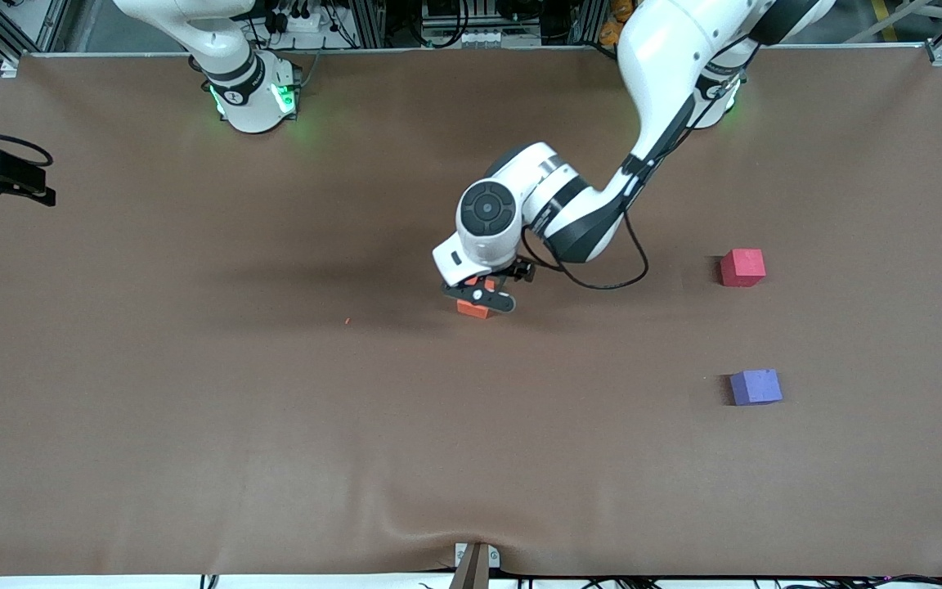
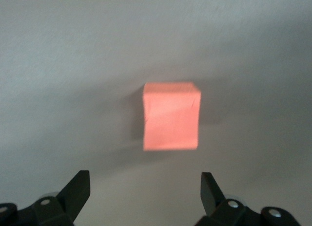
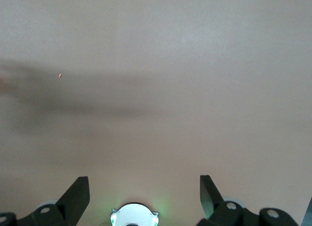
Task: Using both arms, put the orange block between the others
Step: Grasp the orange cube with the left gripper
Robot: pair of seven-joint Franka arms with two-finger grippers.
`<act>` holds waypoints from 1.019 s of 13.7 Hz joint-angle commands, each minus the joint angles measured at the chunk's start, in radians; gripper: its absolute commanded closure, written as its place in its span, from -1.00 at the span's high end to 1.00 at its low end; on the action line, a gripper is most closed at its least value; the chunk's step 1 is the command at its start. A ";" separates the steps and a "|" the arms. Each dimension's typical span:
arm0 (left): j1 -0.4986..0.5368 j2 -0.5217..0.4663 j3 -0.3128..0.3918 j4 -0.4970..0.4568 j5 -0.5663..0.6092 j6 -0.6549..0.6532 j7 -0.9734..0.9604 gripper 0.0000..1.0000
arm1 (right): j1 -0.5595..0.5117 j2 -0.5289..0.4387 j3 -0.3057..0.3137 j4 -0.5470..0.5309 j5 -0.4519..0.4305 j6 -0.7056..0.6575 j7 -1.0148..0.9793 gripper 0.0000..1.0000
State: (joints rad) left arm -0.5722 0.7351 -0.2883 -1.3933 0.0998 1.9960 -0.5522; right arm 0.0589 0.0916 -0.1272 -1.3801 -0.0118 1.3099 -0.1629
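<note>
Left claw [image 2: 145, 192] released, low over orange block [image 1: 473, 307] mid-surface; centre fingers, then clench. Right claw [image 3: 145, 192] released, waiting; red-pink cube [image 1: 742, 267], purple cube [image 1: 755, 387] apart.

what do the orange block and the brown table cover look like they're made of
Orange block: probably foam or soft plastic; matte, no glare, slightly soft edges. Table cover: looks like brown paper or thin matte sheet, going by the ripples at its edge nearest the front camera.

left gripper [image 2: 145, 194] fingers apart | orange block [image 2: 171, 116] on table, untouched
</note>
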 commanded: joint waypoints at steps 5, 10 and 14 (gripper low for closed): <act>-0.098 0.085 0.083 0.053 0.024 0.098 -0.063 1.00 | 0.006 -0.012 -0.006 -0.002 -0.017 -0.023 0.006 1.00; -0.107 0.135 0.089 0.051 0.026 0.170 -0.103 1.00 | 0.002 -0.009 -0.006 0.003 -0.017 -0.029 0.005 1.00; -0.117 0.142 0.109 0.051 0.026 0.173 -0.100 0.98 | -0.007 -0.010 -0.009 0.003 0.028 -0.032 0.005 1.00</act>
State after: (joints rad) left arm -0.6690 0.8651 -0.1976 -1.3692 0.1000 2.1669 -0.6278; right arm 0.0585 0.0915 -0.1337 -1.3802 -0.0070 1.2929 -0.1629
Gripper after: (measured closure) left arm 0.000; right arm 0.000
